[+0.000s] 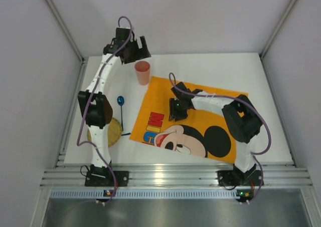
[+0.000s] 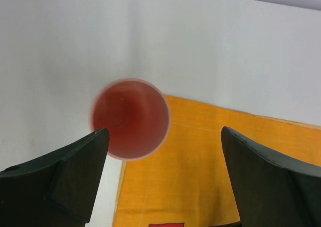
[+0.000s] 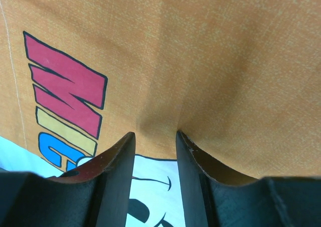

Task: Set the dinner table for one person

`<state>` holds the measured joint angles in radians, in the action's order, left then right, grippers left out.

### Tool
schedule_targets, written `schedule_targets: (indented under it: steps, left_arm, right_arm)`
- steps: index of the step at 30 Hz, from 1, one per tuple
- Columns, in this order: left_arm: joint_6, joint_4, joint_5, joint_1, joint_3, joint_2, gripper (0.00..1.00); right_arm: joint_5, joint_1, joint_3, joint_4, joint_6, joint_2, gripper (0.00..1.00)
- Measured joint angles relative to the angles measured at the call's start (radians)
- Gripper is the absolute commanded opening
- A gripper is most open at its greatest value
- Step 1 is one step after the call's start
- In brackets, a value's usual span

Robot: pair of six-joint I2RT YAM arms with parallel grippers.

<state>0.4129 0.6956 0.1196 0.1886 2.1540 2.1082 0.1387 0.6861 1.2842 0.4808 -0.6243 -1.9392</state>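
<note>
- Across the whole width of the top view, the dinner table (image 1: pixel 261 86) lies flat and white under everything. I judge it rigid, heavy and fixed. It is nothing to take hold of, only a surface to set things on, and it looks smooth enough for a cloth to slide.
- On its middle and right lies the orange cartoon-mouse mat (image 1: pixel 160 94), skewed against the table edges. It looks soft, light and limp, and is best pinched in a fold or at an edge.
- At the near left sits a yellow woven plate (image 1: pixel 114 132), partly hidden beneath the left arm.
- At the mat's far left corner a pink cup (image 1: pixel 142 72) stands upright, looking empty. It is probably light plastic and easy to tip, so the side wall is the place to grip it.
- Between plate and mat a blue spoon (image 1: pixel 121 106) lies on the bare table, bowl towards the far side.
- Now the pincers! The left gripper (image 2: pixel 160 152) hangs above the cup with its jaws spread wide, holding and touching nothing.
- The right gripper (image 3: pixel 154 137) is down on the mat, with only a narrow gap between its jaws. Its fingertips (image 3: pixel 125 147) press on the cloth and it lies flat between them. Whether the cloth is truly clamped, I cannot tell.
</note>
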Motion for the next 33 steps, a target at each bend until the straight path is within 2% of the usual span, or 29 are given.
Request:
schedule_targets:
  steps: [5,10,15,16,17,18,19,25,33]
  left_arm:
    - [-0.015,0.012,0.047,0.084,0.160,0.194,0.98]
    - [-0.020,0.055,0.050,0.130,0.163,0.295,0.98]
    - [-0.023,0.080,0.020,0.122,0.155,0.304,0.98]
    - [-0.023,0.076,0.016,0.119,0.151,0.303,0.93]
    - [-0.022,0.074,0.011,0.117,0.145,0.303,0.84]
    - [-0.020,0.072,0.009,0.115,0.137,0.303,0.20]
    - [-0.017,0.072,0.007,0.113,0.128,0.303,0.00]
    - [-0.022,0.060,-0.008,0.107,0.122,0.251,0.00]
    - [-0.035,0.159,-0.055,0.108,0.164,0.227,0.00]
  right_arm:
    - [0.001,-0.002,-0.026,-0.023,-0.006,0.014,0.39]
    - [0.001,-0.002,-0.072,-0.070,-0.014,0.040,0.39]
    - [0.000,-0.002,-0.097,-0.098,-0.021,0.053,0.39]
    - [0.000,-0.002,-0.100,-0.101,-0.023,0.055,0.39]
    - [-0.001,-0.002,-0.100,-0.101,-0.024,0.055,0.39]
    - [-0.001,-0.002,-0.100,-0.101,-0.024,0.055,0.39]
    - [-0.001,-0.002,-0.100,-0.101,-0.024,0.055,0.39]
    - [0.000,-0.001,-0.085,-0.087,-0.019,0.044,0.32]
    - [0.079,0.088,0.128,-0.001,0.006,-0.106,0.31]
